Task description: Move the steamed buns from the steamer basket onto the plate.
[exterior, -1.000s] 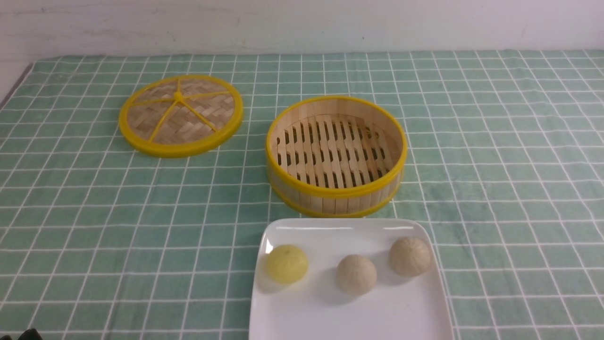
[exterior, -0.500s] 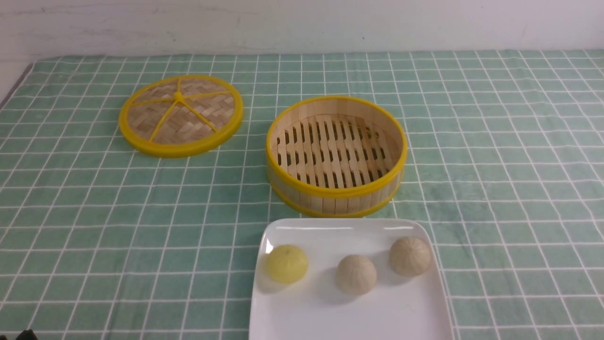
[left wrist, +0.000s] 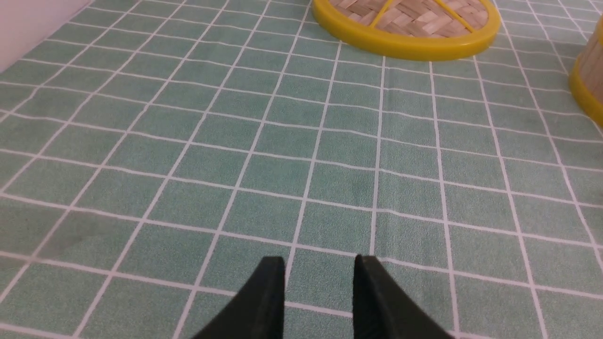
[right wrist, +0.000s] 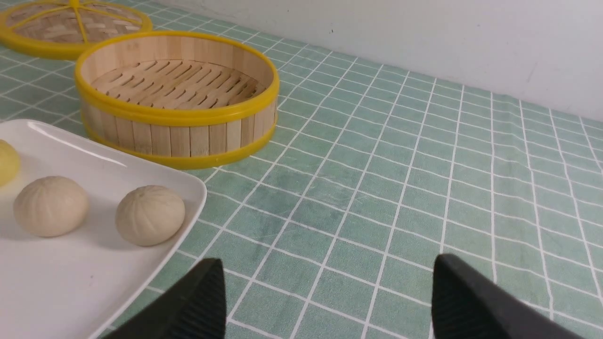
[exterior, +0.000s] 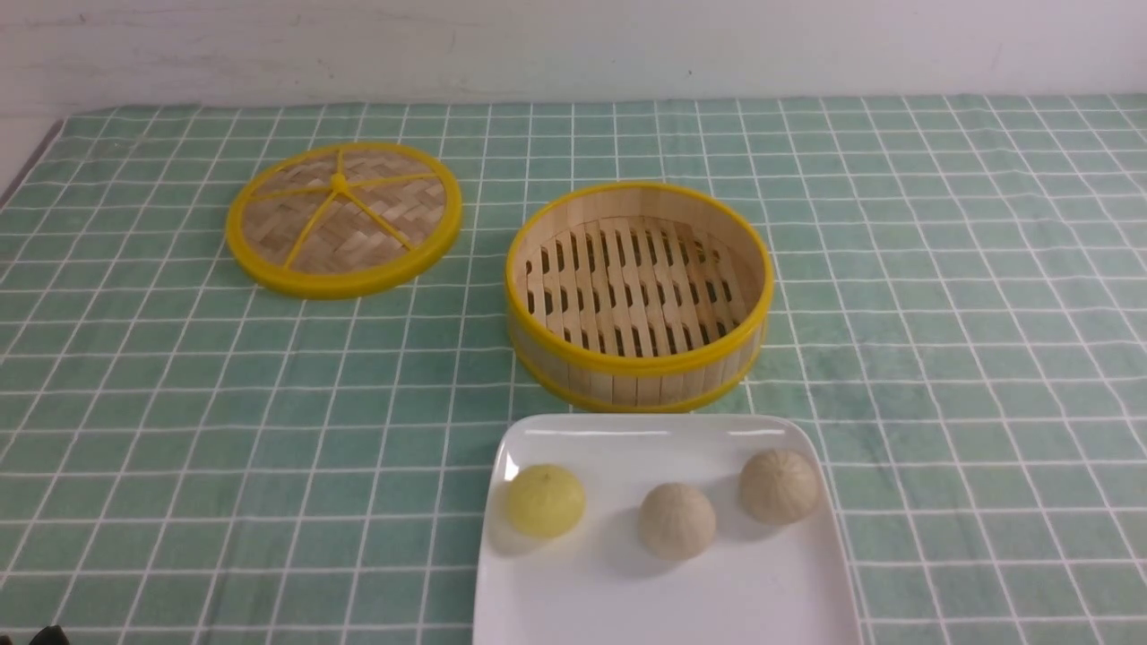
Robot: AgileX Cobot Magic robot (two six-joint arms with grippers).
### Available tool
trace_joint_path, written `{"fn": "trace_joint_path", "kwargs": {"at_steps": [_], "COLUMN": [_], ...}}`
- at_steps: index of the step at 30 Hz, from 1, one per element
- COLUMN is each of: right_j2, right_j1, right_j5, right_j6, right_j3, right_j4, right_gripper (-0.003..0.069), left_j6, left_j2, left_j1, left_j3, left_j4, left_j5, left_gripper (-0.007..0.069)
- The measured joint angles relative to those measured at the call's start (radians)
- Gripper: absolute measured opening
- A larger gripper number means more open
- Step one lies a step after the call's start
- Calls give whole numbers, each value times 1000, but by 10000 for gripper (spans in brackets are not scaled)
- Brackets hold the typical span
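I see all three steamed buns (exterior: 674, 520) on the plate (exterior: 627, 600) at the worktop's near edge; the steamer basket (exterior: 638, 294) behind is empty. My right pincer (right wrist: 325, 301), nearer, gapes wide; left pincer (left wrist: 319, 296) parted, empty.

We see three buns (exterior: 676, 520), one yellow and two beige, on the white plate (exterior: 735, 600) beside our right pincer (right wrist: 327, 301); the bamboo basket (exterior: 639, 296) stands beyond it.
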Motion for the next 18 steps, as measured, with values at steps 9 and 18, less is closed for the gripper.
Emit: {"fn": "trace_joint_path", "kwargs": {"at_steps": [9,18], "right_j2": [0,0], "right_j1": [0,0], "right_j5": [0,0], "right_j6": [0,0], "right_j3": [0,0], "right_j4": [0,0], "right_gripper": [568,568], "left_j6": [0,0], "left_j2": [0,0], "left_j1": [0,0], "left_j3": [0,0], "left_j4": [44,44], "left_j5": [0,1], "left_gripper": [240,240]}}
